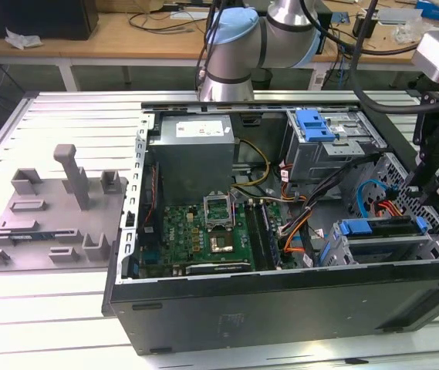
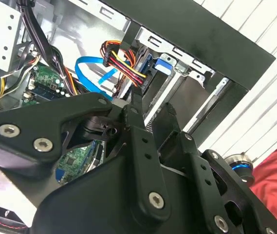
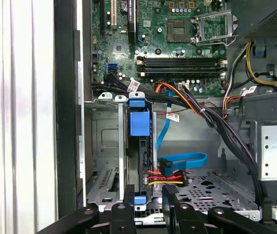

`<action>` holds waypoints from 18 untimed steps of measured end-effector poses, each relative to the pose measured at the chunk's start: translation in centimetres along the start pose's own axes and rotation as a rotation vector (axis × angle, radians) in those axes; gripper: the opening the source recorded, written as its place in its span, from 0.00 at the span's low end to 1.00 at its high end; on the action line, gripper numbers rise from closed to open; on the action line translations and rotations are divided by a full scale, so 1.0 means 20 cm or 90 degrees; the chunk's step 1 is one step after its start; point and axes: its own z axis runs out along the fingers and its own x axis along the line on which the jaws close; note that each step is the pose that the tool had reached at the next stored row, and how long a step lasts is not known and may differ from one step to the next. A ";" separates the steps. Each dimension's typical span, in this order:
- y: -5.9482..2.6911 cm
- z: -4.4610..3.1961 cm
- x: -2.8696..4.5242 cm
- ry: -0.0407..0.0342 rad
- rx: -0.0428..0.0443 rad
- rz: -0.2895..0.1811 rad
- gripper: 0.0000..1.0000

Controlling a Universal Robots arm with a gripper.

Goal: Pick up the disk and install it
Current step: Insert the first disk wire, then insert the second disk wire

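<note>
The hand [image 3: 145, 197] hung just above the drive cage [image 3: 104, 146] with its two black fingers [image 3: 128, 202] spread slightly and nothing between them. Directly below, the disk [image 3: 139, 146] sat edge-up in a slot of that cage, its blue carrier showing. Beside it ran a blue data cable [image 3: 187, 160] and a bundle of coloured power wires [image 3: 165, 179]. Farther in lay the green motherboard [image 3: 162, 44]. In the exterior view, the open computer case [image 1: 281, 308] rested on the slatted worktop [image 1: 42, 324].
</note>
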 end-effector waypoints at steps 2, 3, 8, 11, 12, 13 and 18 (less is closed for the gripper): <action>0.000 0.000 0.000 0.0010 0.0000 0.000 0.36; 0.000 0.000 0.000 0.0012 0.0000 0.000 0.36; 0.000 0.000 0.000 0.0027 0.0000 0.000 0.36; 0.000 0.000 0.000 0.0032 0.0000 0.000 0.36; 0.000 0.000 0.000 0.0034 0.0000 0.000 0.36; 0.000 0.000 0.000 0.0033 0.0000 0.000 0.36; 0.000 0.002 -0.065 0.0112 0.0000 0.000 0.36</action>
